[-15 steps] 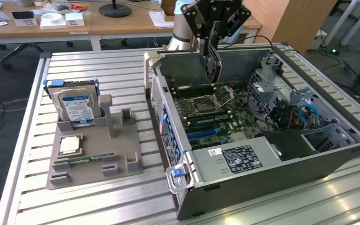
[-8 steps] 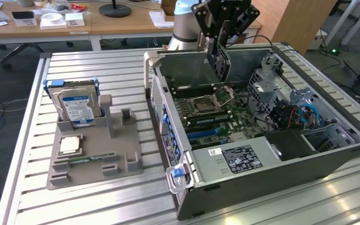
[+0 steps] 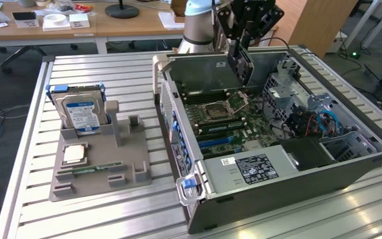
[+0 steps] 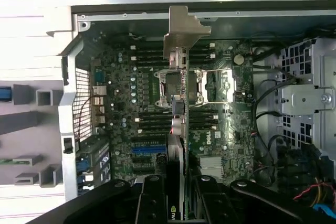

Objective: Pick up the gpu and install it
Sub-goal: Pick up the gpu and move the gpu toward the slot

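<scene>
desks behind slatted table; gpu aloft

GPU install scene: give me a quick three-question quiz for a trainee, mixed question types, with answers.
1. True or false: the gpu is already seated on the motherboard.
2. What is the gripper shut on? A) a cable B) the gpu C) a fan
3. Fill in: the hard drive stands in a grey holder on the exterior view's ___ of the computer case.
Key: 1 false, it hangs above the open case; 2 B; 3 left.
</scene>
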